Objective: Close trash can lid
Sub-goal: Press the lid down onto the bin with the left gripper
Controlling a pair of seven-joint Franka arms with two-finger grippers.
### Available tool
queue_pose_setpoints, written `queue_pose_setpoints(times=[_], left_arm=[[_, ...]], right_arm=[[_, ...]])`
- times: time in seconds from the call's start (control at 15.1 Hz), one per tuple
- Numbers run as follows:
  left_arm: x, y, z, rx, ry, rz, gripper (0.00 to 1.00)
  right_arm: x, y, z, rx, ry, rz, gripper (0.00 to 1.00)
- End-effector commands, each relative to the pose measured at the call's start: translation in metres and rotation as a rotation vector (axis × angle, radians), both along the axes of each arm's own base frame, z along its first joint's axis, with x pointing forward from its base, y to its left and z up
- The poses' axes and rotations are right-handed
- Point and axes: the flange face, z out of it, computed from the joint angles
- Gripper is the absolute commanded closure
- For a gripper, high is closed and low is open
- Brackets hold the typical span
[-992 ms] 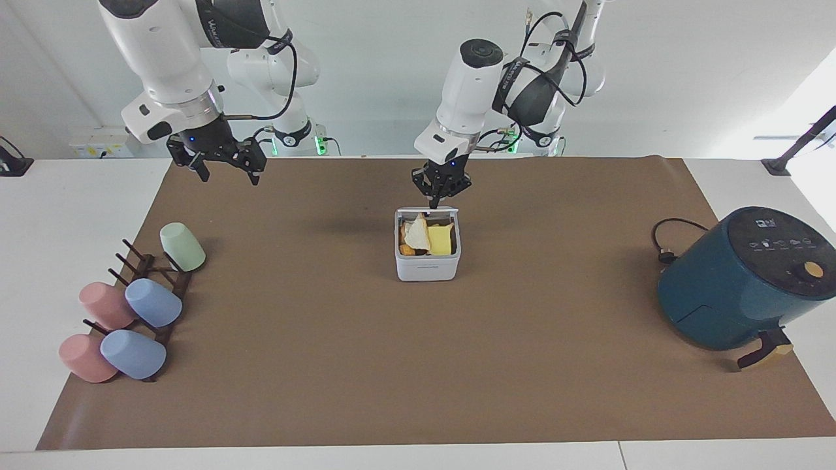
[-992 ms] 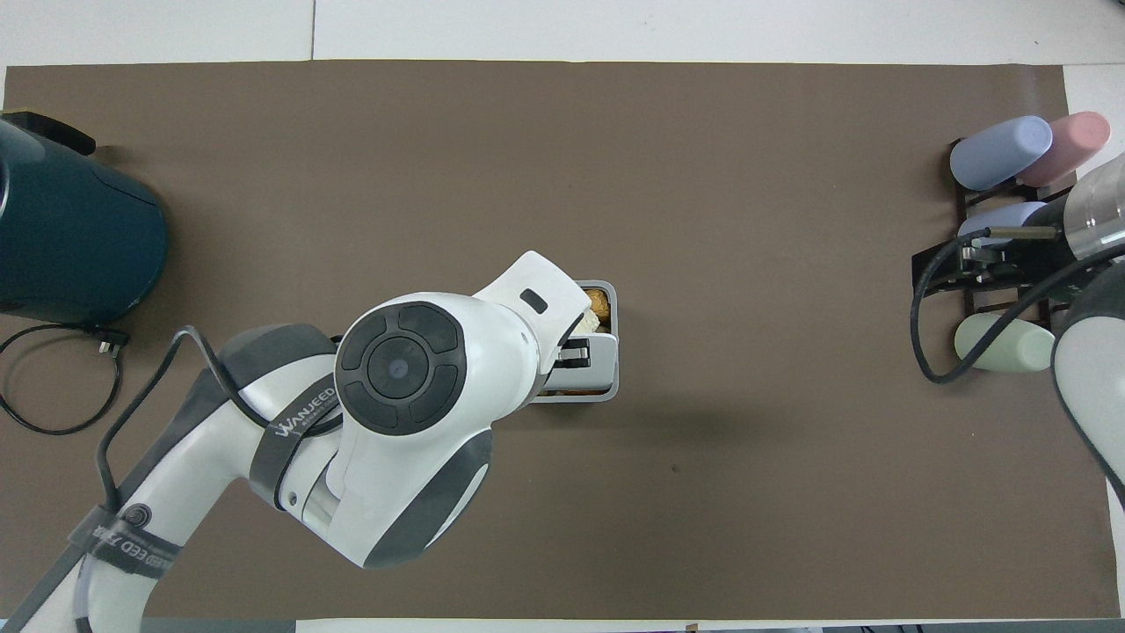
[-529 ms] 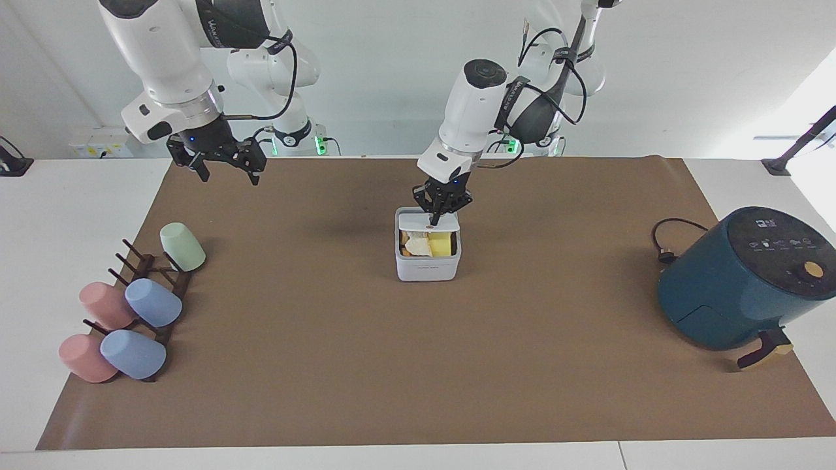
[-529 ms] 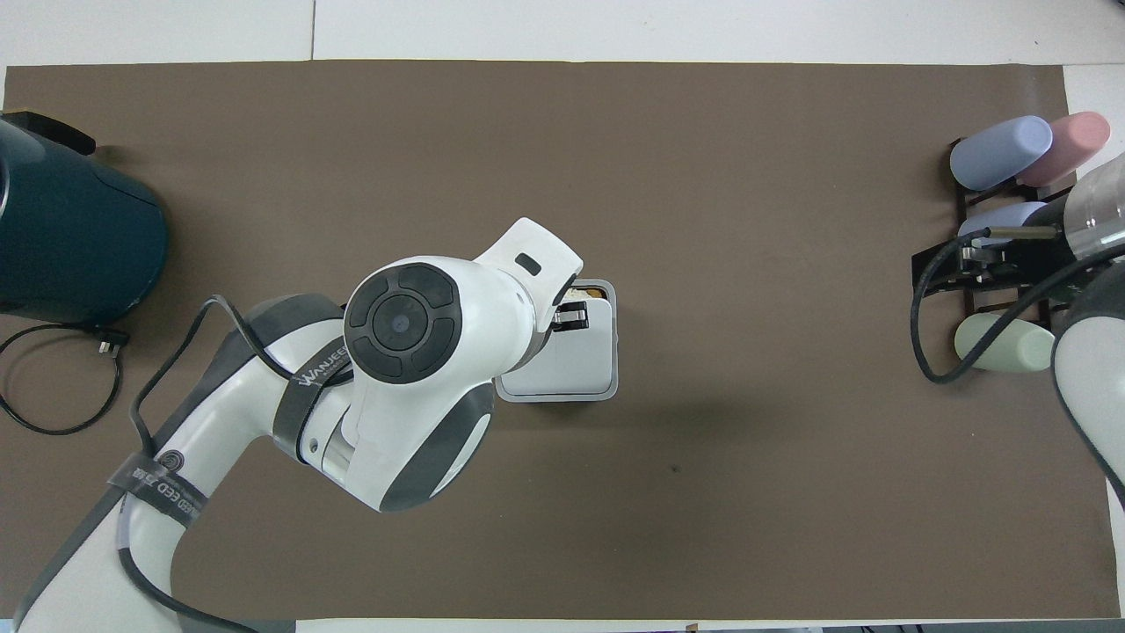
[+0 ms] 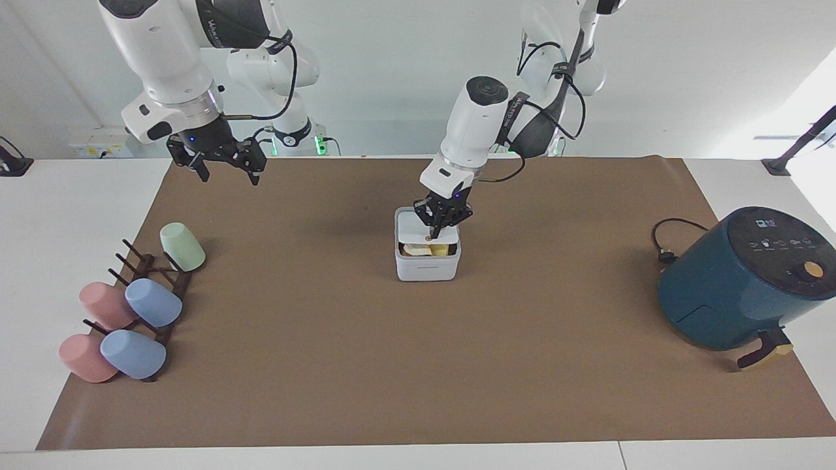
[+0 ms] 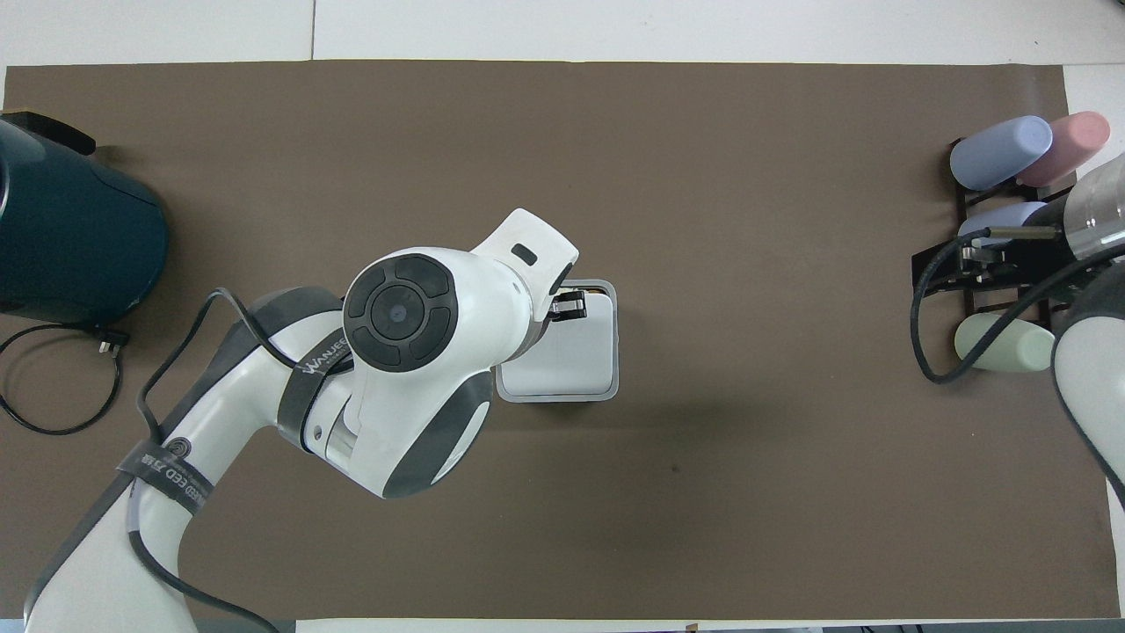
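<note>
The small white trash can (image 5: 428, 266) stands mid-mat; in the overhead view its rim (image 6: 615, 338) shows beside the left arm. Its flat white lid (image 5: 413, 228) is tilted low over the can, and a narrow gap under its free edge shows yellow and white scraps (image 5: 424, 249). From above the lid (image 6: 571, 352) covers nearly the whole opening. My left gripper (image 5: 435, 233) is shut, its tips pressing down on the lid near the orange-ringed button; it also shows in the overhead view (image 6: 571, 304). My right gripper (image 5: 227, 175) waits open, raised over the mat's edge at the right arm's end.
A teal air fryer (image 5: 738, 281) with its black cable (image 5: 666, 238) stands at the left arm's end (image 6: 70, 237). A dark wooden rack (image 5: 160, 287) holding several pastel cups sits at the right arm's end (image 6: 1002, 167).
My left gripper has moved down and away from the robots, pushing the lid from nearly upright to almost flat. The view into the can has shrunk to a slit. The right arm has not moved.
</note>
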Motion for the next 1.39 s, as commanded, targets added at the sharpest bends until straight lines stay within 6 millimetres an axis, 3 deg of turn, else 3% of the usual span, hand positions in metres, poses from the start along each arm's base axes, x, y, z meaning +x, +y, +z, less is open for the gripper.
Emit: queue_pose_setpoints(times=[0.0,0.33,0.66,1.32], left_arm=[[0.008,-0.006,-0.011,-0.015,0.004,0.012,1.00],[0.006,-0.008,-0.019,-0.006,0.002,0.002,1.00],[0.006,-0.014,-0.047,0.033,0.013,-0.020,1.00],[0.003,-0.016,-0.080,0.095,-0.003,-0.074,1.00]], right_arm=[[-0.006,-0.002,0.004,0.002,0.004,-0.012,0.00],[-0.006,-0.002,0.004,0.002,0.004,-0.012,0.00],[-0.006,-0.002,0.004,0.002,0.004,-0.012,0.00],[-0.006,-0.002,0.004,0.002,0.004,-0.012,0.00]])
